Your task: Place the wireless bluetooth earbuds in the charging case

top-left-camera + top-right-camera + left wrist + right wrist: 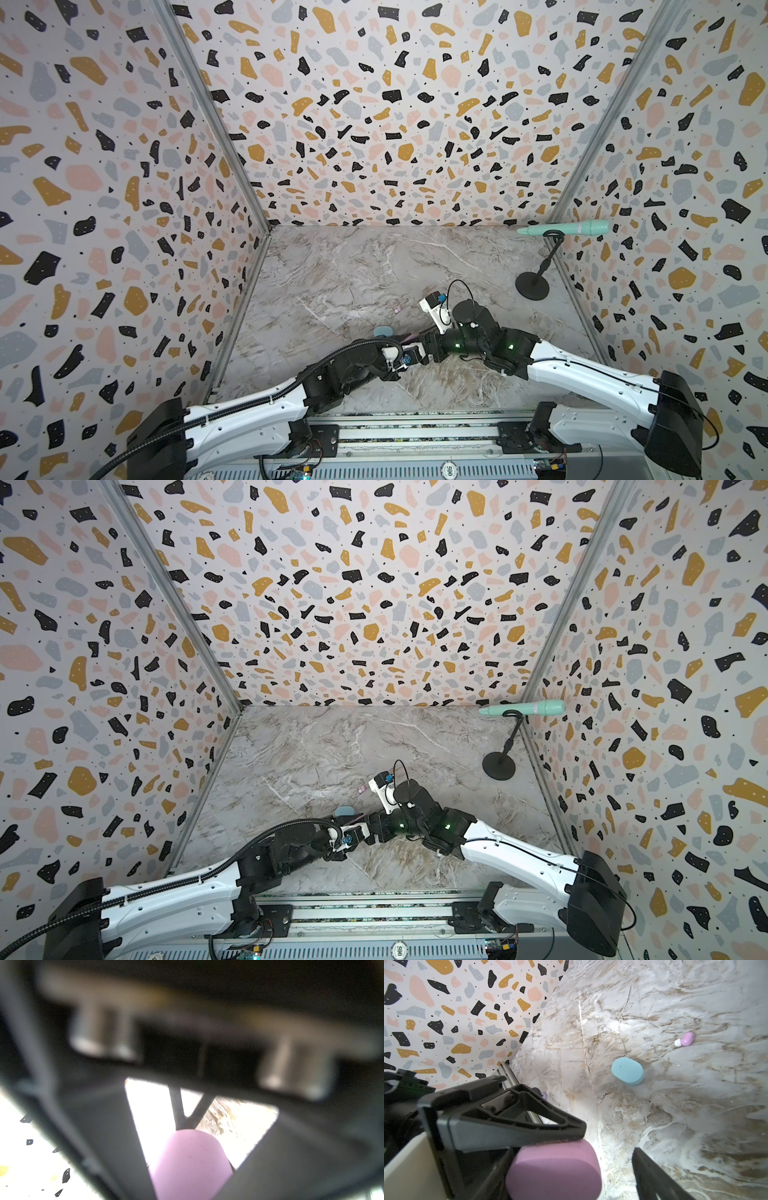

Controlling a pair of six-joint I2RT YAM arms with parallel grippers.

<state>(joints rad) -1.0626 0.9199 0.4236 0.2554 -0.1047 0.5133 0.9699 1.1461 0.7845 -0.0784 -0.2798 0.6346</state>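
A pink oval charging case (554,1169), lid closed, hangs well above the marble table, with my left gripper (191,1178) shut on it; one left finger (517,1126) presses its upper face. My right gripper (574,1153) stands open around the same case, and its one visible finger (652,1174) is clear of the case side. In both top views the two grippers meet at the table's middle front, left gripper (405,344) and right gripper (420,343). One pink earbud (686,1039) with a white tip lies loose on the table (397,308). No other earbuds show.
A closed pale blue case (627,1071) lies on the table just behind the grippers (382,331). A mint microphone (573,227) on a black stand (532,286) occupies the back right corner. Terrazzo walls enclose three sides, and a metal rail (415,432) runs along the front.
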